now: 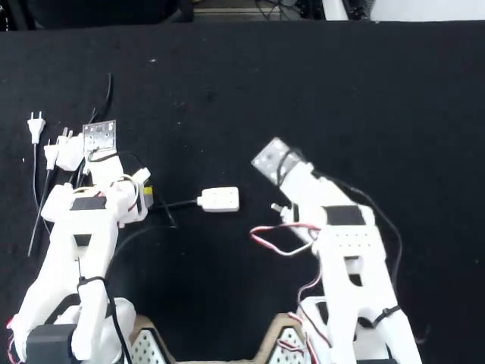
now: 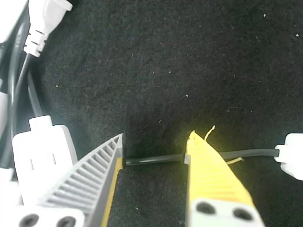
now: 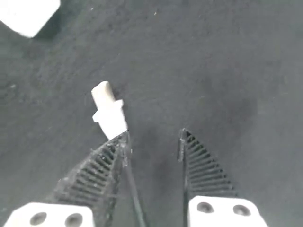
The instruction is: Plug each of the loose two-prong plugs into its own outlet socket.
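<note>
Early stage by my reading: no plug is seated anywhere. The white outlet socket [image 1: 220, 199] lies near the middle of the black table [image 1: 341, 91]. Its face looks bare as far as I can tell, and its lead runs off toward the left arm.

By the table's left edge lie the loose ones. A two-prong plug [image 1: 35, 123] is nearest the edge, with a second plug [image 1: 51, 152] and a third plug [image 1: 68, 144] bunched just beside the left arm's tip.

The left gripper [image 2: 156, 137] has its jaws spread, and a black cable [image 2: 151, 160] crosses the gap from tip to tip. Nothing is pinched. A white block [image 2: 42, 151] lies just beside one finger; I can't tell whether it is a socket or a plug body.

The right gripper [image 3: 153, 132] is also spread and empty, over bare cloth on the socket's right. A small white plug [image 3: 109, 113] lies just beside one fingertip; I can't say whether it touches.

The count is four plugs, three at the left and one by the right arm, and one socket I'm sure of. Every plug is left to do.
</note>
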Action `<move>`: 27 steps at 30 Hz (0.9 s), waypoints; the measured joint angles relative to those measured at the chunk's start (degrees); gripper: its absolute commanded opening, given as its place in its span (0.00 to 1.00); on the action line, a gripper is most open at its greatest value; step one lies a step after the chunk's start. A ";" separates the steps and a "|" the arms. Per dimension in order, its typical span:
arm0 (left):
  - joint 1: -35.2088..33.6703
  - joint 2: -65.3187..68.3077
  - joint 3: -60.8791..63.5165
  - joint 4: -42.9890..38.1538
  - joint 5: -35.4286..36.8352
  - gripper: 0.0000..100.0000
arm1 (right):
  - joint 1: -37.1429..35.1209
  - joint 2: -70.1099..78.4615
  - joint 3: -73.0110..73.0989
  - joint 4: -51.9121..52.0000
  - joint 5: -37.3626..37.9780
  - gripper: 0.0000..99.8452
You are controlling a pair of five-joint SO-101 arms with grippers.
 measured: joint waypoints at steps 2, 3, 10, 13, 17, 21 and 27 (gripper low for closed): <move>0.00 0.00 0.00 0.00 0.00 0.22 | -2.02 0.00 -0.09 2.90 1.76 0.16; 0.00 0.00 0.00 0.00 0.00 0.22 | -3.16 0.00 -0.09 3.34 2.90 0.16; 0.00 0.00 0.00 0.00 0.00 0.22 | -4.22 0.00 4.66 -4.48 10.02 0.16; 0.00 0.00 0.00 0.00 0.00 0.22 | -2.29 0.00 6.51 -9.49 10.37 0.16; 0.00 0.00 0.00 0.00 0.00 0.22 | -2.37 0.00 9.05 -11.43 10.46 0.16; 0.00 0.00 0.00 0.00 0.00 0.22 | -2.81 0.00 9.67 -11.78 10.55 0.16; 0.00 0.00 0.00 0.00 0.00 0.22 | -2.73 0.00 9.67 -11.87 10.55 0.16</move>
